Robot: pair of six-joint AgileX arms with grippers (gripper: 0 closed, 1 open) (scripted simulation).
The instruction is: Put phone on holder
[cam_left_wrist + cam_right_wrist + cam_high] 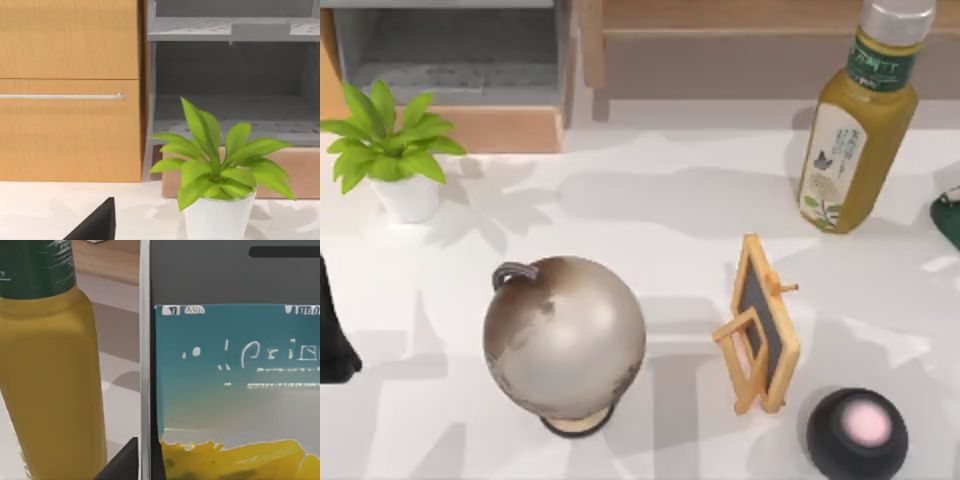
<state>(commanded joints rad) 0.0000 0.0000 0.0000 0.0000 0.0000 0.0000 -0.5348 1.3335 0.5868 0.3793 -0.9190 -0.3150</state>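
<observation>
The phone point(230, 365), silver-edged with a teal-and-yellow screen, fills the right wrist view close beside the yellow bottle point(857, 120) at the worktop's point(670, 210) right rear, with globe point(565, 340), wooden holder point(760, 325) and black speaker point(857, 433) nearer; pincer states cannot be told.

The phone point(230, 370) stands very close to the camera, its screen showing blue above yellow. Beside it stands a yellow bottle point(50, 380) with a green label band, on a white table point(122, 405).
</observation>
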